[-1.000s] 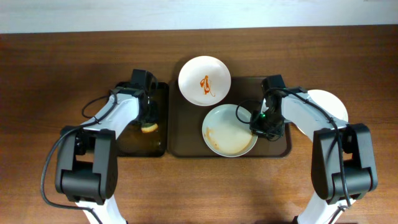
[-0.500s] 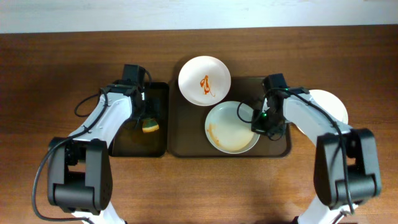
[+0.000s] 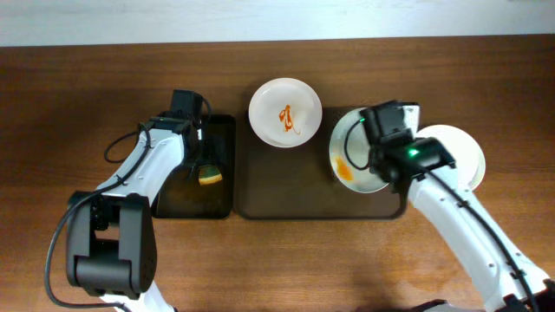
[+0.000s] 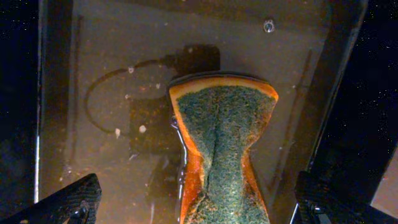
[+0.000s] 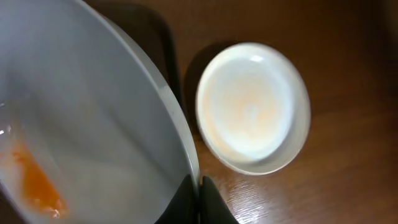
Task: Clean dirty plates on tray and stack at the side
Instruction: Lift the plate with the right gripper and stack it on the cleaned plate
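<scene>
My right gripper (image 3: 375, 158) is shut on the rim of a pale plate (image 3: 350, 156) with an orange smear and holds it tilted above the right part of the brown tray (image 3: 277, 204). In the right wrist view the jaws (image 5: 199, 194) pinch that plate's rim (image 5: 93, 118). A second plate (image 3: 285, 113) with an orange squiggle sits at the tray's back edge. A plain plate (image 3: 458, 149) lies on the table to the right of the tray; it also shows in the right wrist view (image 5: 252, 106). My left gripper (image 3: 203, 161) is open over a sponge (image 3: 208, 177).
The orange and green sponge (image 4: 222, 143) lies in the wet black tray (image 4: 124, 74), between my left fingers (image 4: 199, 200) and not touching them. The black tray (image 3: 178, 204) stands just left of the brown tray. Bare wooden table surrounds both.
My right gripper has lifted the smeared plate off the brown tray, tilted it and moved it back and right. My left arm shifted slightly, then stayed still.
</scene>
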Robot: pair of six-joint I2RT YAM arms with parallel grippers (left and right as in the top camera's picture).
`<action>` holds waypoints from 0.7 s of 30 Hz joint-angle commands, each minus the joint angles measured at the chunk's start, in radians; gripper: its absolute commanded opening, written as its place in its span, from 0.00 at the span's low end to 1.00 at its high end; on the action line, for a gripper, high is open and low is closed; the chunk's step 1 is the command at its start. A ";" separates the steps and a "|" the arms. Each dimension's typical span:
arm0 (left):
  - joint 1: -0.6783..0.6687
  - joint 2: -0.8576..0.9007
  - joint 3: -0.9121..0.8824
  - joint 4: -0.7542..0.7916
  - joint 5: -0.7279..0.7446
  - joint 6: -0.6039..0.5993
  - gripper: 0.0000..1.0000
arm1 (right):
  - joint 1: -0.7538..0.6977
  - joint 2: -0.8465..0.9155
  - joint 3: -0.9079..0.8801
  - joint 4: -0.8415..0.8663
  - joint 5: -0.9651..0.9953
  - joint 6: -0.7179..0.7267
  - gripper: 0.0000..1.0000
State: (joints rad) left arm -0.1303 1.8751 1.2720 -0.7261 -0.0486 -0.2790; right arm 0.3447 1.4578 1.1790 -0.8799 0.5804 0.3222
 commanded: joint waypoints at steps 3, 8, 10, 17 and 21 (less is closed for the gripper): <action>0.000 -0.019 0.015 -0.002 0.011 0.008 0.98 | 0.206 -0.018 -0.002 0.006 0.430 -0.003 0.04; 0.000 -0.019 0.015 -0.001 0.011 0.008 0.98 | 0.265 -0.018 -0.002 0.017 0.651 0.000 0.04; 0.000 -0.019 0.015 -0.002 0.012 0.008 0.98 | 0.264 -0.018 -0.002 0.017 0.651 0.000 0.04; 0.000 -0.019 0.015 -0.001 0.011 0.008 0.98 | 0.264 -0.018 -0.002 0.016 0.651 0.000 0.04; 0.000 -0.019 0.015 -0.002 0.012 0.008 0.98 | 0.241 -0.018 -0.002 0.014 0.546 0.065 0.04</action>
State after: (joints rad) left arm -0.1303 1.8751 1.2720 -0.7261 -0.0483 -0.2790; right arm 0.6041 1.4578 1.1790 -0.8665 1.1839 0.3180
